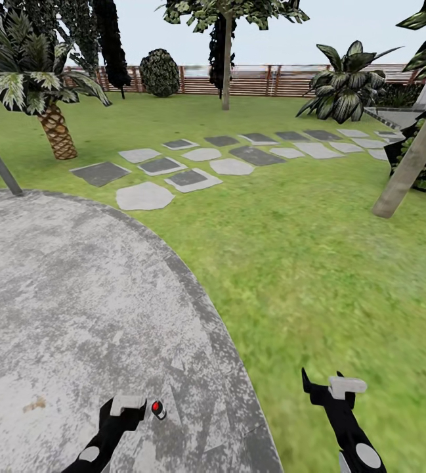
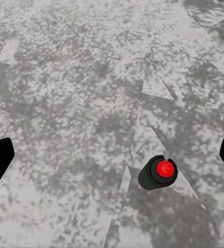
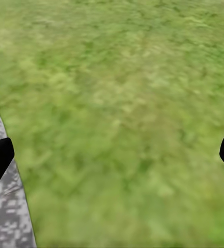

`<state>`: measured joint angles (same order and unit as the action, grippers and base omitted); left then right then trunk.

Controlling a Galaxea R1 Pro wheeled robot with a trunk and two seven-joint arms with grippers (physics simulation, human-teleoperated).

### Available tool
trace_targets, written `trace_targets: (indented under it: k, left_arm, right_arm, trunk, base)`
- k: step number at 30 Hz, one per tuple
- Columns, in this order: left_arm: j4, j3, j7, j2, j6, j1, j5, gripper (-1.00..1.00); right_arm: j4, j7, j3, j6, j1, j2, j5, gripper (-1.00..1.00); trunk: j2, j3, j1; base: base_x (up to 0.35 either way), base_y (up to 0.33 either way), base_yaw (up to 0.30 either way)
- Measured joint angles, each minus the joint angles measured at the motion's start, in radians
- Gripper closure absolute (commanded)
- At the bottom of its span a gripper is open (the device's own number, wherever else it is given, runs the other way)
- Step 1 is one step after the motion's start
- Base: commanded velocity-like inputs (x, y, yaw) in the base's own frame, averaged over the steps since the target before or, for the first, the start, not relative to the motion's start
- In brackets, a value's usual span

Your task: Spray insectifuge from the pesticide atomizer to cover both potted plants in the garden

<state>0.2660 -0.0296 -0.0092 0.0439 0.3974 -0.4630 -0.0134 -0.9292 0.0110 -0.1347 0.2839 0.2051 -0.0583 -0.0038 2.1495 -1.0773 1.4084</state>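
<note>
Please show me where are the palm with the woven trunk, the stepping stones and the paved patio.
palm point(image 1: 56, 131): head view, on its woven brown trunk.
stepping stones point(image 1: 144, 196): head view, on the nearest pale stone.
paved patio point(image 1: 75, 289): head view, on bare grey paving.

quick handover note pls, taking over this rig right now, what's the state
Left gripper: open, empty, over the paved patio.
Right gripper: open, empty, over the lawn.
A small dark cylinder with a red top stands on the paving beyond the left jaws, ungripped; I can't tell what it is.
Atomizer and potted plants: none spotted from here.
Done: nothing.
Left: find and grasp the atomizer, spray both plants.
</note>
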Motion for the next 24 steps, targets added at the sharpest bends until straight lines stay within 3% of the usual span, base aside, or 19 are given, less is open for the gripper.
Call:
trace_targets:
  k: [24]
  left_arm:
    - [0.0,0.0,0.0,0.001,0.014,0.002,-0.001,-1.0]
  right_arm:
    - [0.007,-0.004,0.0,0.0,0.0,0.0,0.001,-1.0]
  trunk:
    - [0.168,-0.075,0.092]
  base:
    - [0.0,0.0,0.0]
